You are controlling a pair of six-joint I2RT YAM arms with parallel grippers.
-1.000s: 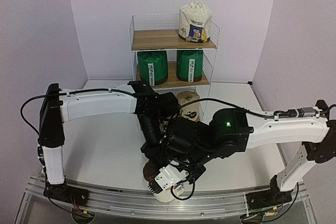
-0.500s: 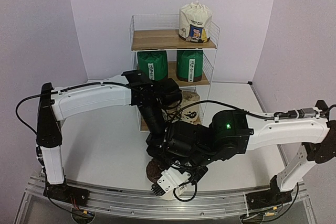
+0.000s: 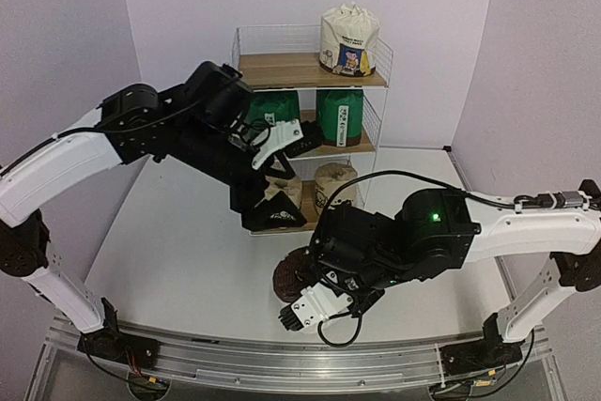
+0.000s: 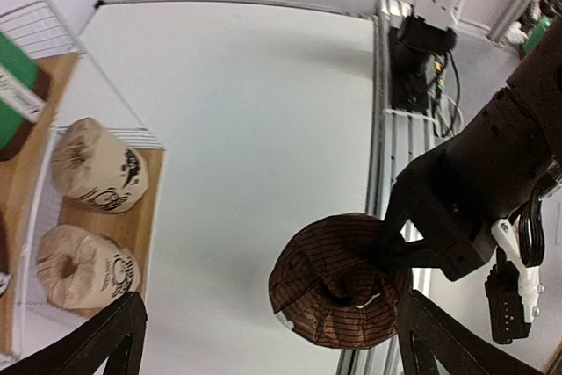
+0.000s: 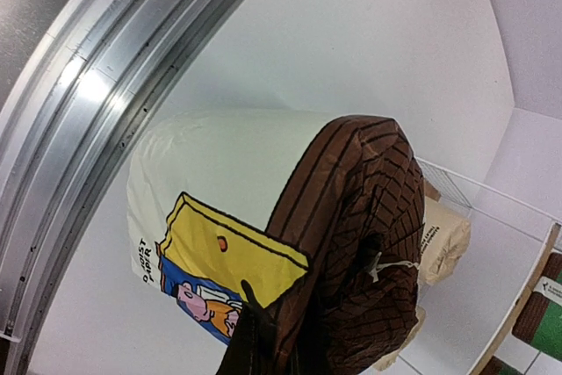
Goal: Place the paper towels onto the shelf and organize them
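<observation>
The right hand point(image 5: 263, 335), pressed shut, pinched the gathered top of the brown-topped paper towel roll point(image 4: 338, 283) near the front edge of the surface point(image 3: 188, 251). The left hand point(image 3: 287, 180) hung spread wide before the shelf point(image 3: 282, 70), which held two green rolls point(image 3: 340, 115), two beige rolls point(image 3: 336, 183) and, on the top tier, a white roll point(image 3: 349, 39).

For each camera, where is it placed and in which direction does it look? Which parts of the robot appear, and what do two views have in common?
Top external: high behind the robot, facing forward and down at the table and shelf; the left arm and right arm show.
Left wrist: on the raised left arm, facing down; the left tool, open, fills the bottom corners.
Right wrist: low near the rail, facing the shelf; the right tool shut on the brown-topped roll.
Shared: both wrist views show this roll.
</observation>
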